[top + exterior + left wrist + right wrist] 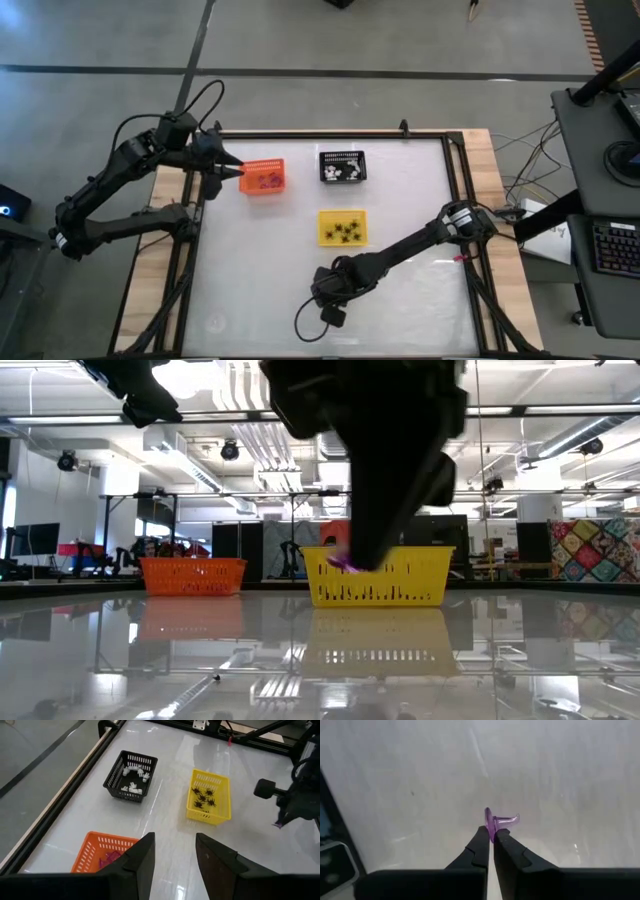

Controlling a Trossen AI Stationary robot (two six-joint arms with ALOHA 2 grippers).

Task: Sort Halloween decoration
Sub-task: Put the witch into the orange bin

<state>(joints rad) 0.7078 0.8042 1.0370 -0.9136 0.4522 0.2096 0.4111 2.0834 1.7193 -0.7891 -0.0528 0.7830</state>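
Note:
My right gripper is over the near middle of the table, shut on a tiny purple decoration piece. The same purple piece shows in the low view in front of the yellow basket. My left gripper hangs open at the far left, above the orange basket, which holds purple pieces. The black basket holds white pieces. The yellow basket holds black spider-like pieces. My right gripper pinches the purple piece by its flat round end between the two fingertips. The fingers come steeply from above. The piece's curved stem sticks out sideways beyond the tips. In the low view the piece is clear of the table.
The three baskets stand on the far half of the glossy white tabletop. A black frame rail runs round the table. A cable loop hangs by my right arm near the front edge.

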